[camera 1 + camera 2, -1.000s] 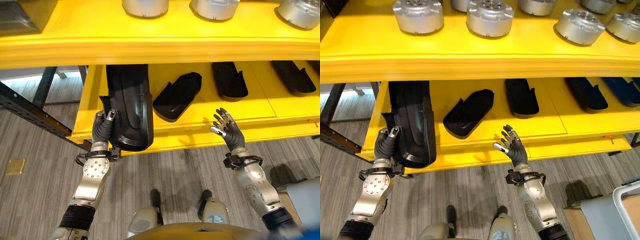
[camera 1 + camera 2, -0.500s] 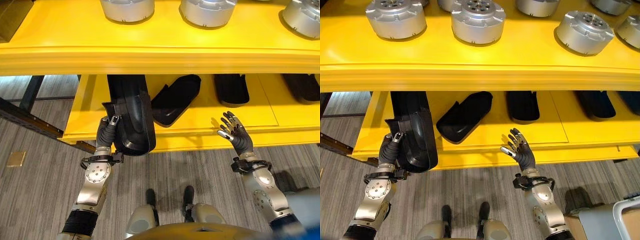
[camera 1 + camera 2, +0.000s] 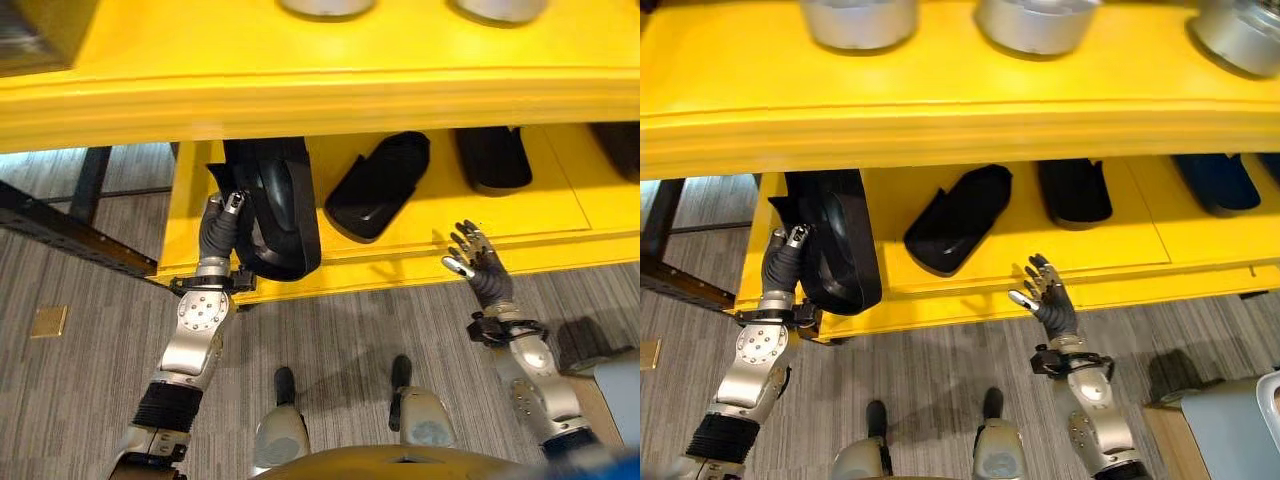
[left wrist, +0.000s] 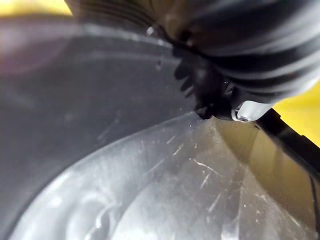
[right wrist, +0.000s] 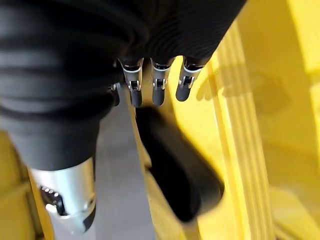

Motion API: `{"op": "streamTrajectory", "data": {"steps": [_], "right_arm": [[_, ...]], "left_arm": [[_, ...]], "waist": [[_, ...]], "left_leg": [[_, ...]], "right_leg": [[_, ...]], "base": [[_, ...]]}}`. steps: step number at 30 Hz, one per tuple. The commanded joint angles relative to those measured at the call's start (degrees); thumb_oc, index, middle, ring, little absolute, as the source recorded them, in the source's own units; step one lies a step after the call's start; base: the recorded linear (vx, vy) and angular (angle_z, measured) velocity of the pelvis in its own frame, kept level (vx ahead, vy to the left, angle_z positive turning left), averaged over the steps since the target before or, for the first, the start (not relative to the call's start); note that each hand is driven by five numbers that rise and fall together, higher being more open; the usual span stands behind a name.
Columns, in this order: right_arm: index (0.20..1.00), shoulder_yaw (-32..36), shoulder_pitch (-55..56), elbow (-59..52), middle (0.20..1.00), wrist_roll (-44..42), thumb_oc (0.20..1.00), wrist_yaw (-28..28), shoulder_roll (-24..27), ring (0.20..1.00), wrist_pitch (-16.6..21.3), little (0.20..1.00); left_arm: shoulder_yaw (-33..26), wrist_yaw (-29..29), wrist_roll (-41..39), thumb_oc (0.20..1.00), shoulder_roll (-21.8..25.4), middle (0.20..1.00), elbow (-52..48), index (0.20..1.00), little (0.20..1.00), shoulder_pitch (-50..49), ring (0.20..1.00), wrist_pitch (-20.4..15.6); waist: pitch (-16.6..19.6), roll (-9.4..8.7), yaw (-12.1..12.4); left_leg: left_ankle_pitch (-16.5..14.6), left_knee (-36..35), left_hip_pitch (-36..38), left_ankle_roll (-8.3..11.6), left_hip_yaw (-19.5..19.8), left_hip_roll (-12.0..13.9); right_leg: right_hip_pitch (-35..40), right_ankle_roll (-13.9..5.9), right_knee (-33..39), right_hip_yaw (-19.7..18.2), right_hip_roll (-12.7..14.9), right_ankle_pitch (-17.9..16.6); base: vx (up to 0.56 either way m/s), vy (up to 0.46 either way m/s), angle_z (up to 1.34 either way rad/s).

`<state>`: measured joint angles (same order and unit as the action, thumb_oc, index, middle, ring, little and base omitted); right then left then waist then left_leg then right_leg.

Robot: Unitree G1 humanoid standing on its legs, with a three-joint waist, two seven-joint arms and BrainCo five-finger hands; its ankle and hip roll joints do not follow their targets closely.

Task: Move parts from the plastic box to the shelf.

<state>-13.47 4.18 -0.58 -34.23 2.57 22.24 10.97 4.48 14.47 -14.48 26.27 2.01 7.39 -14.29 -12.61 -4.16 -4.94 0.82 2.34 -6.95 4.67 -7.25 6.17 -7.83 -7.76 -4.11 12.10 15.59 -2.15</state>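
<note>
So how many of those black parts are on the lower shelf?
5 showing in the right eye view: the long black part held by the left hand at the shelf's left end, a tilted one, one beside it, two far right. More may be hidden.

five black parts (image 3: 958, 218) on the lower shelf (image 3: 1120, 255) past the hands, three silver discs (image 3: 1035, 22) up top

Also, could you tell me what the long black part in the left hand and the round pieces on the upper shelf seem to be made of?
Long black part in the left hand: probably moulded plastic, semi-gloss, with fine scratches and soft highlights in the left wrist view. Round pieces on the upper shelf: apparently metal, with a silvery satin sheen.
</note>
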Motion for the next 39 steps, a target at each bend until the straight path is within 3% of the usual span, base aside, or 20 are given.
{"op": "streamTrajectory", "data": {"steps": [1,8,13,21,25,28,39], "right_arm": [[1.000,2.0,-2.0,-2.4,1.000,-1.2,1.000,-0.3,0.1,1.000,2.5,1.000],[1.000,-1.8,-5.0,-3.2,1.000,-2.5,1.000,-0.2,0.6,1.000,2.3,1.000],[1.000,-3.5,-7.0,-3.6,1.000,-3.2,1.000,-0.1,1.0,1.000,2.3,1.000],[1.000,-6.2,-8.9,-4.1,1.000,-4.0,1.000,-0.3,2.3,1.000,2.8,1.000],[1.000,-7.2,-9.0,-4.8,1.000,-4.5,1.000,-0.7,2.8,1.000,2.7,1.000],[1.000,-6.8,-8.8,-5.3,1.000,-4.5,1.000,-0.9,3.7,1.000,2.9,1.000],[1.000,-4.9,-8.0,-4.8,1.000,-5.2,1.000,-1.4,4.8,1.000,2.7,1.000]], "left_arm": [[0.0,3.1,3.4,0.200,1.7,0.200,-1.5,0.200,0.200,5.7,0.200,-4.8],[3.8,10.6,3.1,0.200,1.5,0.200,7.9,0.200,0.200,21.1,0.200,-4.2],[5.5,13.4,3.5,0.200,2.9,0.200,13.3,0.200,0.200,28.4,0.200,-3.4],[8.0,15.7,-0.9,0.200,6.6,0.200,25.0,0.200,0.200,41.0,0.200,-2.1],[8.7,16.0,-3.8,0.200,8.9,0.200,28.8,0.200,0.200,45.4,0.200,-2.1],[7.7,16.8,-4.1,0.200,12.3,0.200,28.7,0.200,0.200,46.5,0.200,-2.0],[10.9,14.6,-6.9,0.200,21.4,0.200,35.5,0.200,0.200,52.7,0.200,-0.5]], "waist": [[1.9,-0.95,-0.3],[-0.4,-2.77,-1.8],[-2.4,-2.96,-2.4],[-5.3,-1.55,-4.4],[-5.3,-1.17,-4.8],[-4.9,-0.53,-4.4],[-3.2,0.35,-4.1]], "left_leg": [[-3.0,5.3,-1.9,1.01,0.1,4.5],[-3.5,9.6,-6.9,1.03,0.0,5.5],[-4.3,13.7,-10.6,0.90,0.6,6.0],[-5.9,21.7,-19.3,1.19,2.2,6.8],[-6.6,25.2,-24.1,1.12,3.4,7.2],[-9.4,30.2,-28.6,1.65,5.2,8.1],[-10.1,34.7,-36.2,1.19,7.0,8.2]], "right_leg": [[3.7,-2.55,-0.4,-0.8,3.3,-1.1],[-0.1,-2.54,-1.3,-1.2,3.0,-1.2],[-3.1,-2.38,-4.3,-1.9,3.2,-0.9],[-12.3,-1.65,-13.0,-4.1,3.4,1.6],[-16.9,-1.27,-17.3,-4.1,3.1,3.2],[-21.6,-1.36,-23.5,-4.5,2.6,6.9],[-28.0,-1.04,-28.8,-4.0,2.7,8.9]], "base": [[0.00,0.039,0.05],[-0.07,-0.005,-0.03],[-0.10,-0.010,-0.10],[-0.12,0.011,-0.01],[-0.09,-0.023,0.06],[-0.04,-0.027,0.01],[-0.03,-0.012,0.05]]}}
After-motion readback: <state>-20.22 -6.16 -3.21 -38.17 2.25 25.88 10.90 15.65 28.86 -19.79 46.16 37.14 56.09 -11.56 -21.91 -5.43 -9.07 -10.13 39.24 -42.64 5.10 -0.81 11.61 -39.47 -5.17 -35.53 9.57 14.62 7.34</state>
